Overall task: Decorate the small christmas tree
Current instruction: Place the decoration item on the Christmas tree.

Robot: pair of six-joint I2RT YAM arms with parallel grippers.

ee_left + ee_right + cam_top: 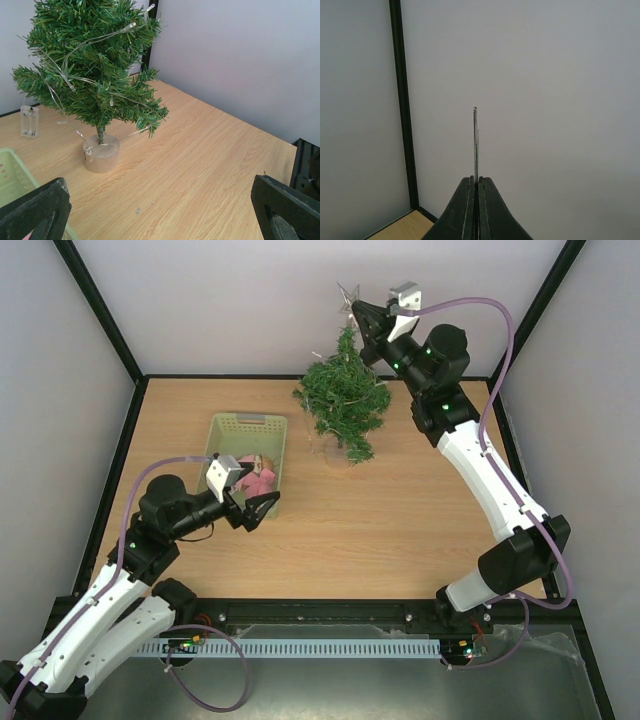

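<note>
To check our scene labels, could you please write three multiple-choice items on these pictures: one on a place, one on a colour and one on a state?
1. In the top view, on which side of the tree does the basket lie?
A) left
B) right
C) behind it

2. What colour is the basket?
A) red
B) pale green
C) blue

3. How do the right jaws stand?
A) wide open
B) out of view
C) shut on a thin silver piece

Answers:
1 A, the basket sits left of the tree.
2 B, its walls are pale green.
3 C, the right wrist view shows them closed, with the piece sticking out between them.
</note>
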